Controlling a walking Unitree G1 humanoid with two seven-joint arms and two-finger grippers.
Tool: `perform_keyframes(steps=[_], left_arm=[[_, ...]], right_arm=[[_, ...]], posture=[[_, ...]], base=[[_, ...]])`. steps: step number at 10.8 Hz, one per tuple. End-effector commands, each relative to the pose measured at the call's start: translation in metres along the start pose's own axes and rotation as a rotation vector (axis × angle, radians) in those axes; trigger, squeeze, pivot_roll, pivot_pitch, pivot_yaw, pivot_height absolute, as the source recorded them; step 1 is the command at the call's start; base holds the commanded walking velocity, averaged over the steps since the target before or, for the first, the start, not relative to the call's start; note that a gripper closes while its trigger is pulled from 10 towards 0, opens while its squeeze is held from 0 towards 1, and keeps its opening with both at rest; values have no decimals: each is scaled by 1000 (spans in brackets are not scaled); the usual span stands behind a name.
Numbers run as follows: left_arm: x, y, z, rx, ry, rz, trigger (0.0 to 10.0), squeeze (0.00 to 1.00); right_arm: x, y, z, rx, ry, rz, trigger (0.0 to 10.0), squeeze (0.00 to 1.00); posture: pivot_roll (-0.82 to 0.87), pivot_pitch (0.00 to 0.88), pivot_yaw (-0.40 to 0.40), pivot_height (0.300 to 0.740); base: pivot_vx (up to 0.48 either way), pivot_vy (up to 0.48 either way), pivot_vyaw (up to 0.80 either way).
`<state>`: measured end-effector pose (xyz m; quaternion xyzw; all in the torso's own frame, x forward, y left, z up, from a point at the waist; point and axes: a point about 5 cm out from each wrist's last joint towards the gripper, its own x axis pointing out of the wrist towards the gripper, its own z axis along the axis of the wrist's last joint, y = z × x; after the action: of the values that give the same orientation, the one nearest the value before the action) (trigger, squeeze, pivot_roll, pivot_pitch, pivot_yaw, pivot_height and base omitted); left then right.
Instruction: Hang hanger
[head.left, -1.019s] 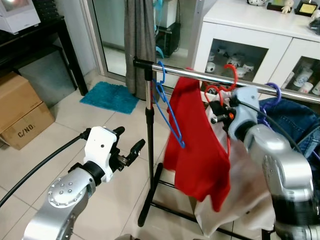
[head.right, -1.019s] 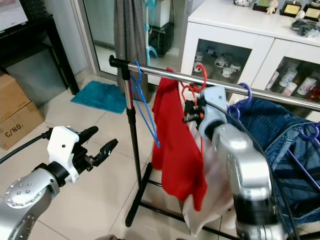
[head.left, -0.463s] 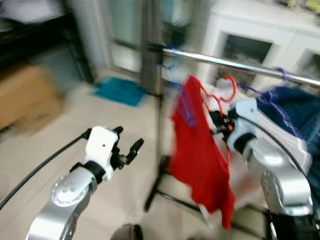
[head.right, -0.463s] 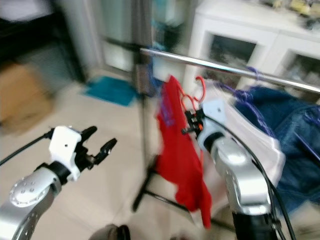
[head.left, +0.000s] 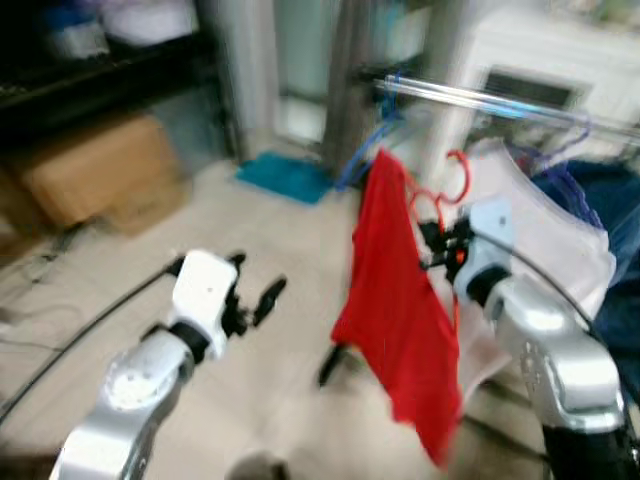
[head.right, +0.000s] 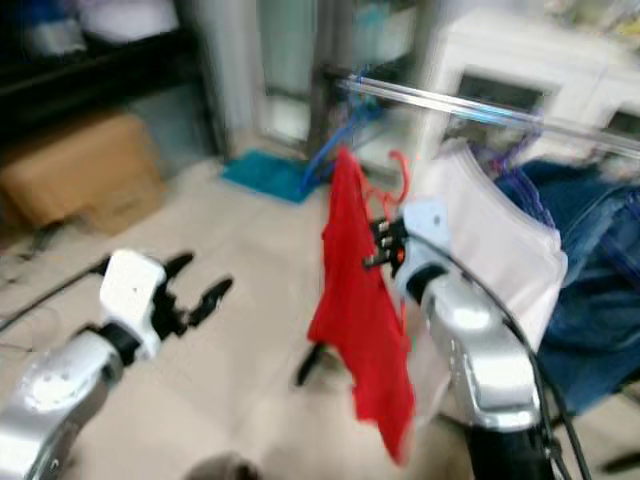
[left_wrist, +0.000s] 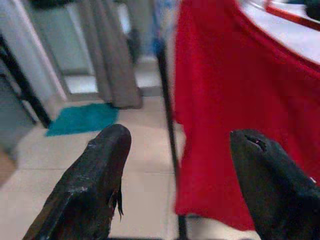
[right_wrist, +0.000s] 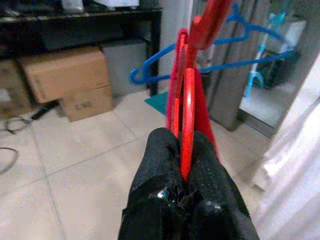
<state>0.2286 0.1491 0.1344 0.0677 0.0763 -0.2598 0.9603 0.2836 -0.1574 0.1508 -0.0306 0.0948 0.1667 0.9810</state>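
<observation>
Red hanger (right_wrist: 189, 107) with red garment (head.left: 400, 320) is pinched in the right gripper (right_wrist: 186, 172) below the rail (head.left: 470, 97); hook is best lifted over the rail before release, left gripper (left_wrist: 175, 195) spread and idle.

red hanger (right_wrist: 189, 100) | red shirt (head.left: 400, 320) | blue hanger (right_wrist: 200, 57) | teal mat (head.left: 285, 177)

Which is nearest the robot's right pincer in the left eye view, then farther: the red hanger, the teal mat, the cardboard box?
1. Red hanger: clamped in the right pincer.
2. Teal mat: on the floor beyond, toward its left.
3. Cardboard box: farthest, far left.
</observation>
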Motion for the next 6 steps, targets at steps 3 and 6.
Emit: perform_keyframes(steps=[3,6], left_arm=[[37,15,17,50,-13,9,10000,1000],[65,16,29,0,-64,-9,10000,0]], right_arm=[[1,13,18,-33,-87,100,0,0],[-4,24,27,-28,-152,192,0,0]], posture=[[-65,0,8,740],[-83,0,15,740]], base=[[0,0,0],[0,0,0]])
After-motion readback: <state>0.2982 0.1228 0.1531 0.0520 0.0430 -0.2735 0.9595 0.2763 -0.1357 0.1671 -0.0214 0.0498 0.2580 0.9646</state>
